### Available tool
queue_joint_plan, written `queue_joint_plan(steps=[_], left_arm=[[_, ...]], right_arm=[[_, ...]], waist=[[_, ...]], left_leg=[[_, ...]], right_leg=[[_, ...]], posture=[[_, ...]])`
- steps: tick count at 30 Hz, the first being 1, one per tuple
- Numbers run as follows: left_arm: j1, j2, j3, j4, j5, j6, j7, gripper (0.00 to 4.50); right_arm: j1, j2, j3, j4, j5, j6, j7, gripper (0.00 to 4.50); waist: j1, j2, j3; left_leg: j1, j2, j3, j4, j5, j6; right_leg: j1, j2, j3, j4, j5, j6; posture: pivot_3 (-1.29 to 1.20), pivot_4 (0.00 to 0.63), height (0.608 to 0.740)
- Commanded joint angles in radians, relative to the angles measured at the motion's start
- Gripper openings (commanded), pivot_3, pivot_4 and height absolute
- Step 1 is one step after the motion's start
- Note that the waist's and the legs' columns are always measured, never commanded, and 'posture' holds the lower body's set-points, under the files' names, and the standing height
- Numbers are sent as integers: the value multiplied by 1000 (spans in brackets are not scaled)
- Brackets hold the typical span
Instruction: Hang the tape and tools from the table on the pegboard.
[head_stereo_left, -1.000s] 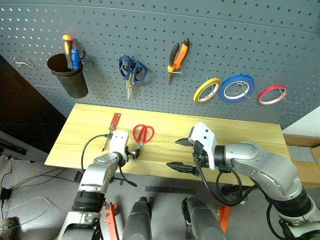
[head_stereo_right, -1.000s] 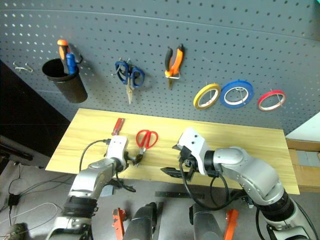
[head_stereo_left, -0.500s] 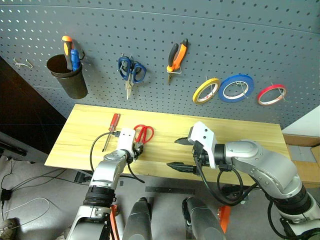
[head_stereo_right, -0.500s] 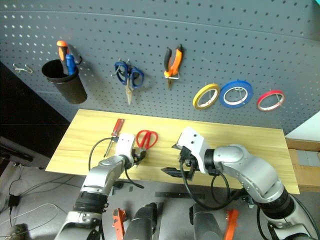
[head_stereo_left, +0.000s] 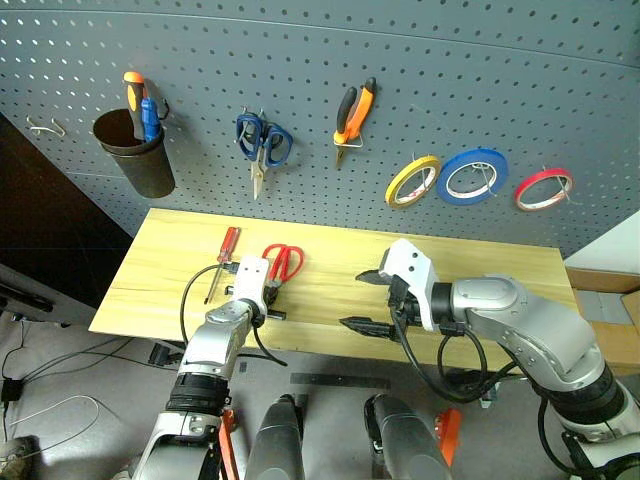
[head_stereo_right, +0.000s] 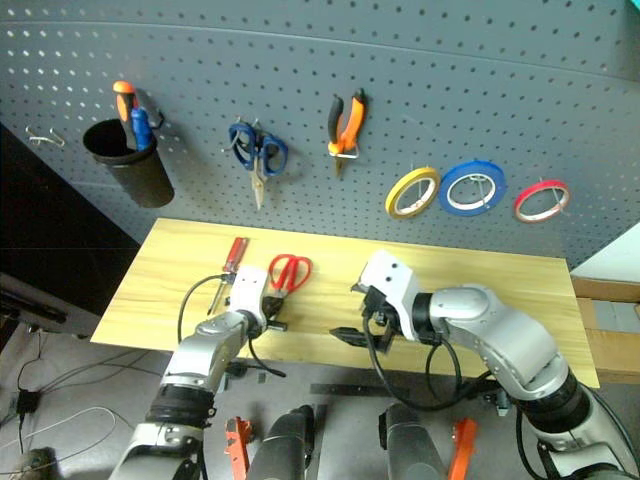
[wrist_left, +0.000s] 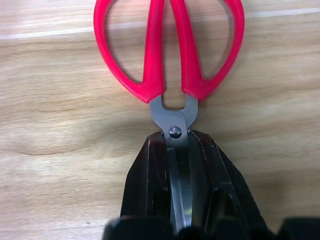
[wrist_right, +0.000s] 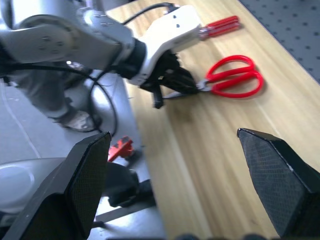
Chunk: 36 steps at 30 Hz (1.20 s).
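The red-handled scissors (head_stereo_left: 284, 260) lie flat on the table (head_stereo_left: 480, 270), left of centre. My left gripper (head_stereo_left: 271, 297) is shut on their steel blades just behind the pivot; in the left wrist view the black fingers (wrist_left: 150, 170) clamp the blades and the red handles (wrist_left: 150, 65) stick out ahead. A slim red-handled screwdriver (head_stereo_left: 228, 244) lies just left of the scissors. My right gripper (head_stereo_left: 365, 300) hovers open and empty over the table's middle. On the pegboard (head_stereo_left: 450, 70) hang the orange-and-black pliers (head_stereo_left: 355, 108) and the yellow tape (head_stereo_left: 413, 180).
Also on the board are blue-handled scissors (head_stereo_left: 263, 145), a blue roll (head_stereo_left: 476, 175), a red roll (head_stereo_left: 544, 188), a dark cup (head_stereo_left: 137, 155) with two handles in it, and a bare hook (head_stereo_left: 45, 125) at the far left. The table's right half is bare wood.
My left gripper pushed forward over the scissors' blades and went from open to shut on them. The scissors shifted slightly. The right gripper stayed put and open.
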Motion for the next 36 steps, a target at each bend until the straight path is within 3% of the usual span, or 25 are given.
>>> queue_joint_plan(steps=[1,6,17,24,29,36], left_arm=[[53,23,-14,-53,4,-40,-46,223],[130,69,-11,-153,11,-118,-94,223],[352,120,133,-427,-22,-509,-128,223],[440,137,194,-583,48,-693,-85,223],[436,126,206,-640,75,-725,-47,223],[304,148,202,-579,67,-718,-44,223]], right_arm=[[-29,0,-48,-9,-35,-54,-20,4160],[-39,-12,-85,-26,-46,-81,-11,4160],[-21,-49,-151,-55,-47,-141,5,4160],[-29,-71,-168,-23,-60,-198,29,4160],[-41,-70,-169,3,-65,-237,56,4160],[-104,-31,-190,68,-58,-237,57,4160]], waist=[[-1,0,0],[-2,0,0],[-1,0,0],[-1,1,0],[-1,0,0],[0,0,0]], left_leg=[[0,0,0,0,0,0],[0,1,0,-3,0,0],[-1,1,1,-13,0,0],[-1,1,1,-13,0,0],[-1,0,2,-13,0,0],[-1,0,1,-12,0,0]], right_leg=[[0,0,0,0,0,0],[0,0,0,-4,0,0],[0,-5,0,-15,0,-1],[0,-5,-1,-14,0,0],[0,-5,0,-14,0,0],[0,-3,-1,-14,0,-1]], posture=[[-95,270,740],[-103,266,740],[-106,260,740],[-88,253,740],[-74,248,740],[-69,246,740]])
